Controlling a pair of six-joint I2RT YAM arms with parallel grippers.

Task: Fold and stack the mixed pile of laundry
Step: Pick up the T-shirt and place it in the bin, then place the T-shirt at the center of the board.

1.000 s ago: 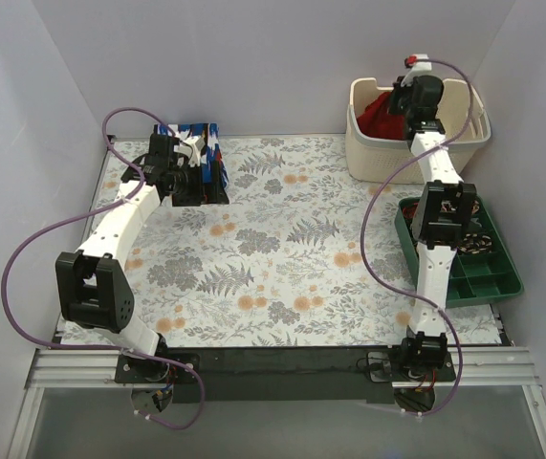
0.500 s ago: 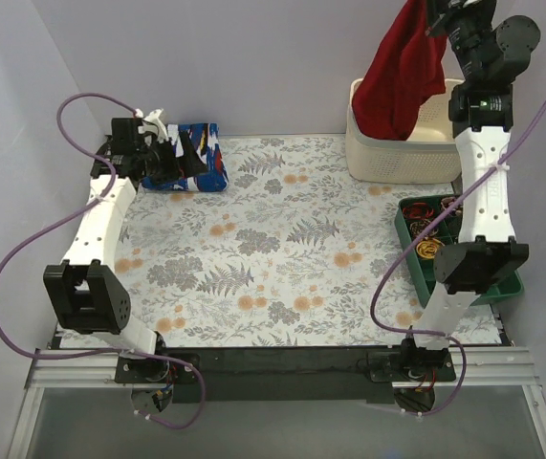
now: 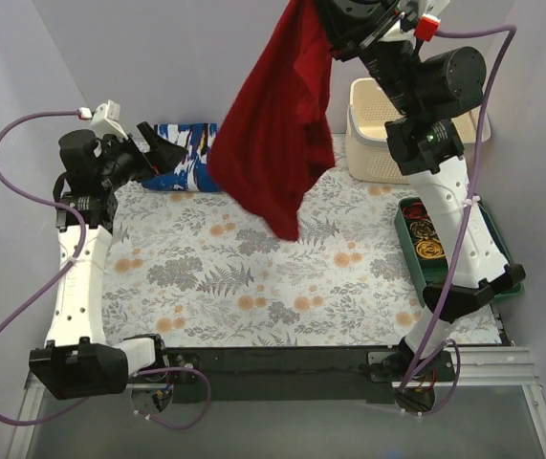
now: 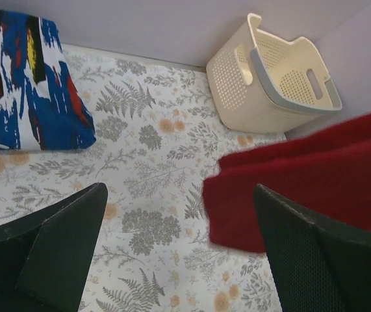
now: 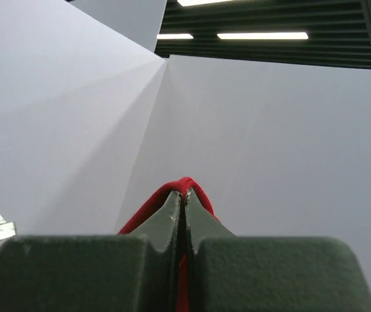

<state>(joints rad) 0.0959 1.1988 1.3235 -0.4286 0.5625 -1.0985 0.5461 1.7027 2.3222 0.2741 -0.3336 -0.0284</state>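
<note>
The deep red garment (image 3: 277, 124) hangs high in the air over the back middle of the floral mat, pinched at its top edge by my right gripper (image 3: 338, 17). In the right wrist view the jaws of that gripper (image 5: 185, 195) are pressed together on a fold of the red garment (image 5: 151, 207). The blue printed garment (image 3: 185, 158) lies folded at the back left of the mat. My left gripper (image 3: 155, 143) hovers just left of it, open and holding nothing. Its wrist view shows the blue garment (image 4: 23, 84), the red garment's lower edge (image 4: 308, 175) and the wide gap of the left gripper (image 4: 180, 195).
A cream perforated basket (image 3: 373, 148) stands at the back right, seen also as the basket (image 4: 269, 78) in the left wrist view. A green tray (image 3: 445, 251) of coiled items sits along the right edge. White walls close in on three sides of the mat (image 3: 253, 287).
My right arm has lifted the red garment out of the basket and swung it up and left over the mat. My left arm has drawn back left from the blue garment.
</note>
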